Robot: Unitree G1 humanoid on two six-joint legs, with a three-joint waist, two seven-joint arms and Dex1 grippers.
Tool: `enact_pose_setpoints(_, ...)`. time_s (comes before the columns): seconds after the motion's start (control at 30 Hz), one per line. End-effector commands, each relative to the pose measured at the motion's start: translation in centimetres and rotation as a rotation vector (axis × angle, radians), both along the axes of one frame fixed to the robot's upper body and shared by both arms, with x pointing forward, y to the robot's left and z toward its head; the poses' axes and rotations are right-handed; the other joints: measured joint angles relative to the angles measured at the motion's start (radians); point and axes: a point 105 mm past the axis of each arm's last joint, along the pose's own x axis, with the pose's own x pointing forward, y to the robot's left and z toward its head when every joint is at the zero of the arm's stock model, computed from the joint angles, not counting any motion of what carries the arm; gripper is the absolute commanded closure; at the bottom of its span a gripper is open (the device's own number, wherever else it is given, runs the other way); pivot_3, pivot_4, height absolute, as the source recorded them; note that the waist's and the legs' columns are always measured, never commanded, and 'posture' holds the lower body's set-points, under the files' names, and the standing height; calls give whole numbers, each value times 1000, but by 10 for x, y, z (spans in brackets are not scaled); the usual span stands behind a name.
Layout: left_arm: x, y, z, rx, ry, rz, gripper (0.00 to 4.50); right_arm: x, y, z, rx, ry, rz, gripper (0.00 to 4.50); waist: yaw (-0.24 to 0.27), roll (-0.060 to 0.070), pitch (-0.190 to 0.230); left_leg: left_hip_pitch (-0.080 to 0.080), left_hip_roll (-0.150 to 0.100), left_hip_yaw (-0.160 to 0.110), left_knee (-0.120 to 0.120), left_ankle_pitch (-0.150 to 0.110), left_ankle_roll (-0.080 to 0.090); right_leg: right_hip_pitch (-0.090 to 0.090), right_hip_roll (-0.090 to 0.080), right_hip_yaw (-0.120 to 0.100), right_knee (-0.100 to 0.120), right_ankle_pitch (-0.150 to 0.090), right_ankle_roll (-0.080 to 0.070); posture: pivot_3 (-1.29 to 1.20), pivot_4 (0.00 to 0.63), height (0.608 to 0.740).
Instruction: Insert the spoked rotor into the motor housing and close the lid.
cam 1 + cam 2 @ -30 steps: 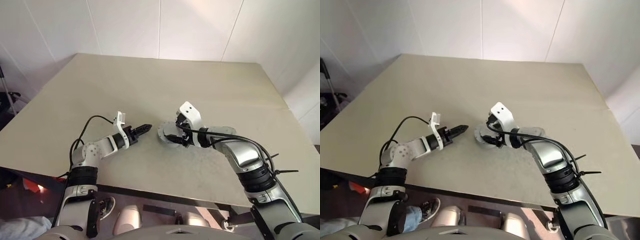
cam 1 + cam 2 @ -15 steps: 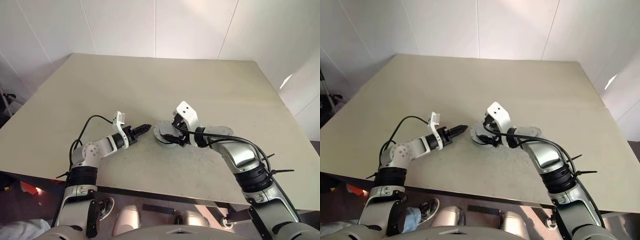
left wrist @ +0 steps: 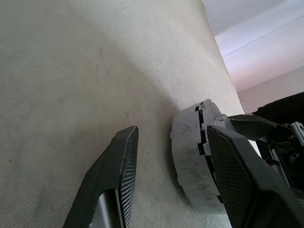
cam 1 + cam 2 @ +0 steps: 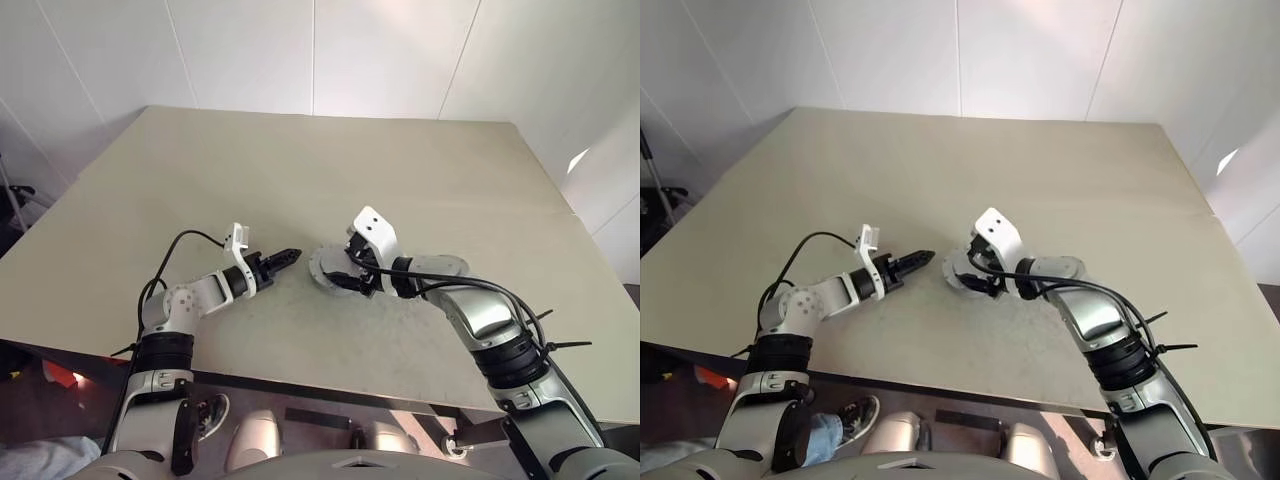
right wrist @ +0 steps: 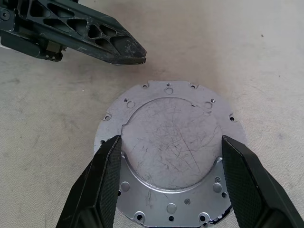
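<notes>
Right now I am looking down over a bare beige worktop [image 4: 420,180] with both arms reaching toward its near middle. My right claw [image 5: 168,183] is hanging over a round silver-grey metal part, which I am taking for the motor housing [image 5: 171,159], lying flat on the worktop. From the right wrist view I am seeing its scratched, closed round face with a flange of small holes around the edge; I cannot tell from here what is inside it. The two black fingers [image 5: 102,185] of this claw are standing spread wide, one on each side of the housing's raised round centre, right at its edge, though I cannot tell whether they are actually pressing on it.

My left claw [image 4: 285,258] is sitting just beside the housing, on its left, pointing across toward it. In the left wrist view its fingers [image 3: 121,166] are standing partly apart with nothing between them, and the housing's side wall [image 3: 190,161] is showing just beyond the tips, resting on the worktop. The tip of the left claw is also showing in the right wrist view, close to the housing's flange but not touching it.

A black cable [image 4: 185,245] is looping over my left forearm, and another is running along my right forearm [image 4: 470,280].
</notes>
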Motion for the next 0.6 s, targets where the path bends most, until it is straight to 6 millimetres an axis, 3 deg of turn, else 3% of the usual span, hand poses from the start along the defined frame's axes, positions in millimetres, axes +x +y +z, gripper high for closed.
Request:
enact_pose_setpoints(0.03, 5, 0, 12, 1, -49, -7, 2063, -3, 3, 1, -6, -12, 23, 1342, 0, 0, 0, 0, 0, 0, 0, 0, 0, 0, 0, 0, 0, 0, 0, 0, 0, 740)
enact_pose_setpoints(0.6, 3, 1, 10, 0, -44, 0, 2063, -9, -12, -18, -71, 68, 16, 1342, 4, 0, 0, 0, 0, 0, 2, 0, 2, 2, 0, 0, 1, 0, 0, 0, 0, 740)
